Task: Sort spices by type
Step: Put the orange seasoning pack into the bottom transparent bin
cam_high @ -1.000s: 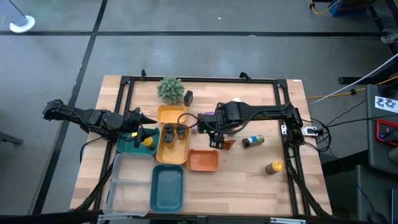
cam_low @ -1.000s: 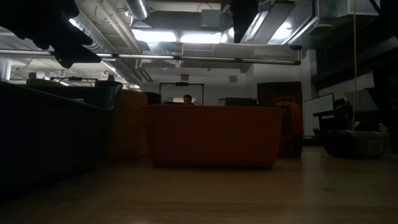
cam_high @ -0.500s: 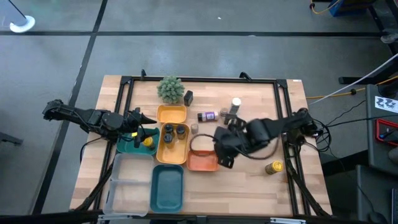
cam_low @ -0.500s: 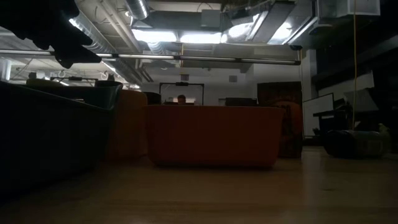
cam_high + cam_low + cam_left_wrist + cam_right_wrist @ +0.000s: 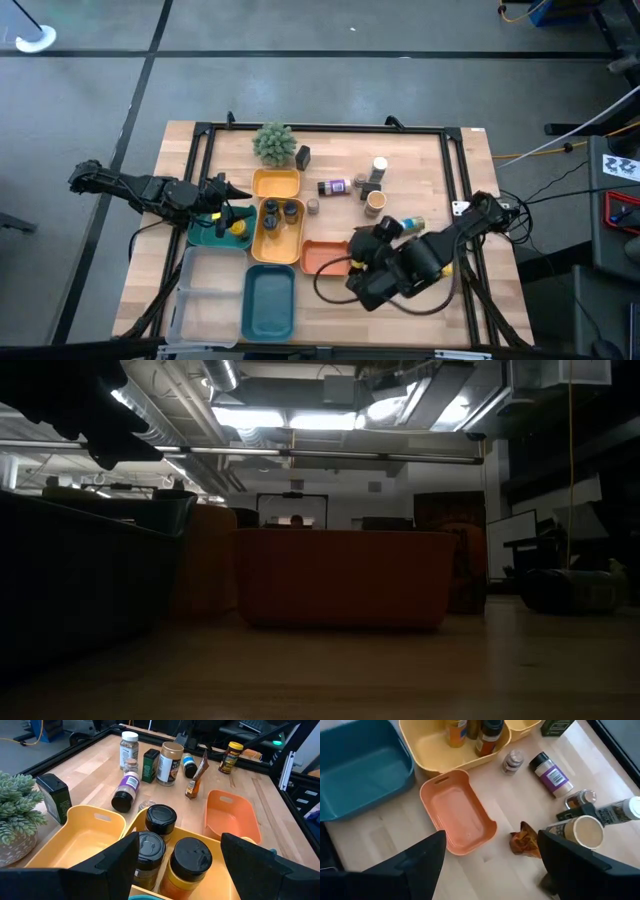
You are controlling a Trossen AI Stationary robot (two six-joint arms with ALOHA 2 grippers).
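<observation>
Left end effector [image 5: 228,212]: held over the green tray at the counter's left side, fingers spread wide, nothing gripped.
Right end effector [image 5: 490,870]: raised above the counter near the front right, beside the orange tray [image 5: 322,259]; fingers spread wide, nothing held.
Yellow tray [image 5: 277,226]: three dark-capped spice jars [image 5: 160,820] are stood together in its nearer compartment; the far compartment is seen bare.
Orange tray: lying on the counter just right of the yellow tray, with nothing in it.
Purple-labelled jar [image 5: 333,187]: laid on its side on the counter, right of the yellow tray's far end.
Small grey-capped jar [image 5: 512,760]: stood upright between the yellow tray and the purple-labelled jar.
Brown packet [image 5: 524,840]: lying on the bare wood, near the orange tray.
Tan-lidded jar [image 5: 375,200]: upright, grouped with a white-capped bottle [image 5: 380,165] toward the counter's back.
Black box [image 5: 303,156]: set by the green plant [image 5: 273,143] at the back.
Teal tray [image 5: 270,301]: placed at the front edge.
</observation>
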